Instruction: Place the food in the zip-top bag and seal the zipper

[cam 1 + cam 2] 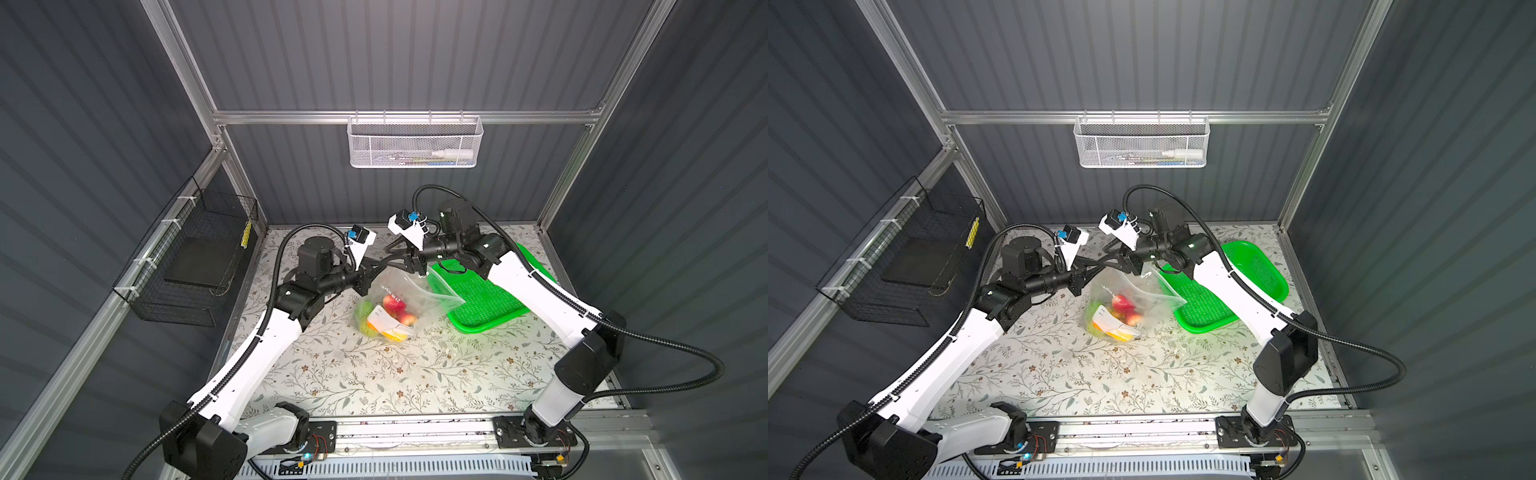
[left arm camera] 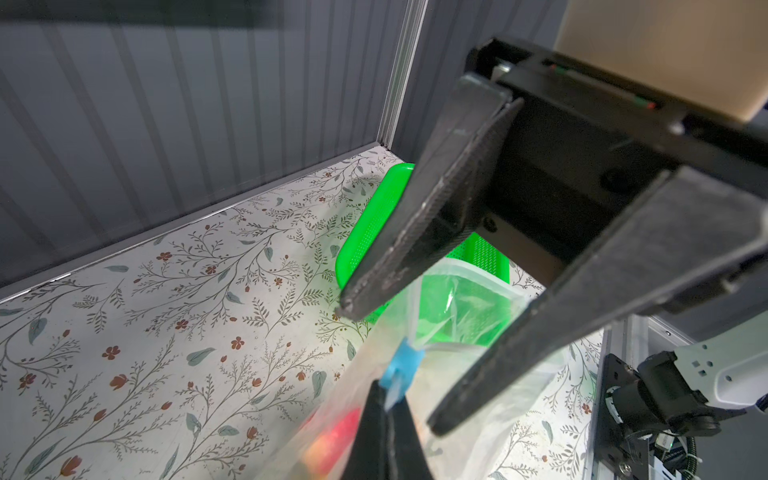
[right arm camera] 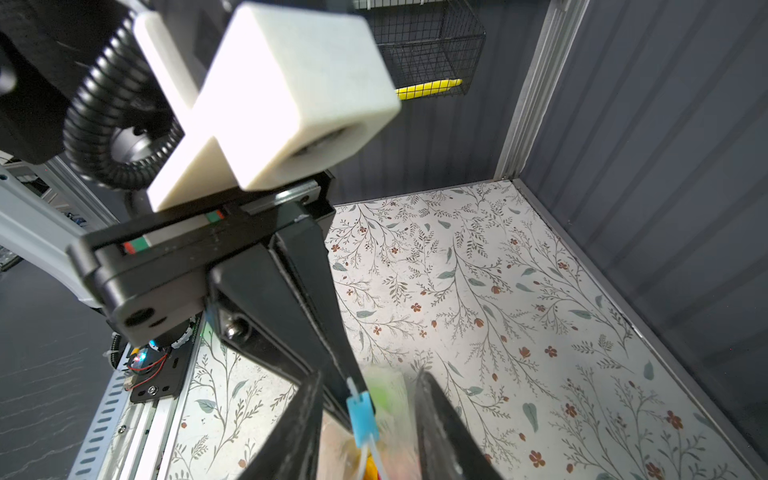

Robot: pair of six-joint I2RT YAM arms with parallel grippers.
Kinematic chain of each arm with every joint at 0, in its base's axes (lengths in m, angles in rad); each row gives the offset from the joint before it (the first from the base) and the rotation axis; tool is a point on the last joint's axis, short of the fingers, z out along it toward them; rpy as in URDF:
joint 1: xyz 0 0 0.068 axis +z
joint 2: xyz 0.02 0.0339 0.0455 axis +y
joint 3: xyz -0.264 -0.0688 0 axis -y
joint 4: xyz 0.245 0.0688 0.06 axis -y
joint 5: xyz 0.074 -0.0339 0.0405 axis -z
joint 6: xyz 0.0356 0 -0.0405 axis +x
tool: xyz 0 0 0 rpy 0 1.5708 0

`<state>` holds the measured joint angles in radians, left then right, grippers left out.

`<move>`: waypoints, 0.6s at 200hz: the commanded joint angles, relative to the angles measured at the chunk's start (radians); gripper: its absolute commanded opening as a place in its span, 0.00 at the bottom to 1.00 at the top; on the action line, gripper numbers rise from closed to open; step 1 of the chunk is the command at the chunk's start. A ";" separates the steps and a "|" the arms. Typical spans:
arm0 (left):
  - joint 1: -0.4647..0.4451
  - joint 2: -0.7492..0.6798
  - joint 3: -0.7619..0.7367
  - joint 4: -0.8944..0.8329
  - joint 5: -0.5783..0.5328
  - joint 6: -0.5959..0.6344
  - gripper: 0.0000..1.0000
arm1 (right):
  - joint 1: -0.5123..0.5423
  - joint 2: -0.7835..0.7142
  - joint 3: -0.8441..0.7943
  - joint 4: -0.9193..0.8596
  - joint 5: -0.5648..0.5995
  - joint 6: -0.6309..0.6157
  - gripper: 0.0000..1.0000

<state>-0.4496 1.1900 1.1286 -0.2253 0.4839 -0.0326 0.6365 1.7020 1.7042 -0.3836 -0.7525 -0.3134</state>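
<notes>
Dark grey ribbed walls are closing in a table (image 1: 374, 374) that is showing a pattern of small flowers and twigs. Near its middle the zip-top bag (image 1: 415, 291) is standing half lifted: its lower part is resting on the table, and its upper edge is hanging from the left gripper. The food (image 1: 394, 305) is lying inside at the bottom, with red, green, yellow and orange pieces pressed together behind a white label. The zipper (image 2: 410, 307) is running along the raised edge, and its light-blue slider (image 3: 362, 415) is sitting at one end, with the mouth gaping beyond it. The left gripper (image 2: 386, 409) is pinching the zipper just beside the slider, its fingers pressed together. The right gripper (image 3: 369, 374) is keeping its fingers apart, one on each side of the slider, and is not gripping it. One corner of the bag is lying over the rim of a green basket (image 1: 490, 307) on the right in both top views. A white mesh basket (image 1: 415, 141) is hanging on the back wall and a black wire basket (image 1: 195, 257) on the left wall.
</notes>
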 commanded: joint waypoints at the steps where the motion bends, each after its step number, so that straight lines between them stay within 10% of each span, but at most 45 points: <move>1: 0.006 -0.002 0.030 -0.014 0.010 0.012 0.00 | -0.001 0.010 0.024 -0.022 -0.036 -0.022 0.34; 120: 0.006 -0.017 0.030 -0.014 -0.030 -0.001 0.00 | -0.003 0.004 0.003 -0.082 -0.026 -0.057 0.06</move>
<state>-0.4496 1.1896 1.1286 -0.2405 0.4706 -0.0330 0.6361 1.7103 1.7046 -0.4347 -0.7639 -0.3584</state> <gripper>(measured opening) 0.042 0.098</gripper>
